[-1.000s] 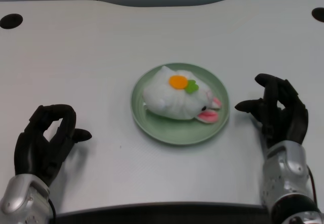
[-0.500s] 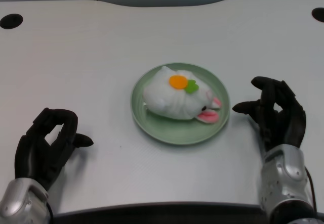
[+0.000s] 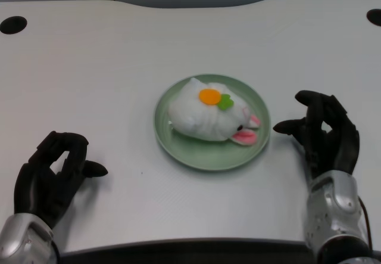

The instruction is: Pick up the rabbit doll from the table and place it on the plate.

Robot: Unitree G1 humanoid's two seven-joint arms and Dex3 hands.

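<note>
You see the white table (image 3: 89,73) filling almost the whole frame, its far edge curving along the top. Two dark round holes sit in it — one hole (image 3: 12,24) at the upper left, the other (image 3: 374,17) cut by the upper right edge.

At the centre of the frame, slightly right, lies the green plate (image 3: 178,148), flat on the table. The rabbit doll (image 3: 199,118) rests on the plate, lying on its side inside the rim, with its pink-lined ears pointing toward the lower right and an orange carrot patch with a green leaf on its upper side.

Note the left hand (image 3: 50,177) at the lower left of the frame, well apart from the plate and the doll, which lie up and to its right. Its fingers are curled inward with the thumb sticking out to the right — nothing is held in them. You cannot tell whether the hand touches the table or hovers just above it.

The right hand (image 3: 324,133) stands at the right of the frame, just beside the plate rim, not touching it.
</note>
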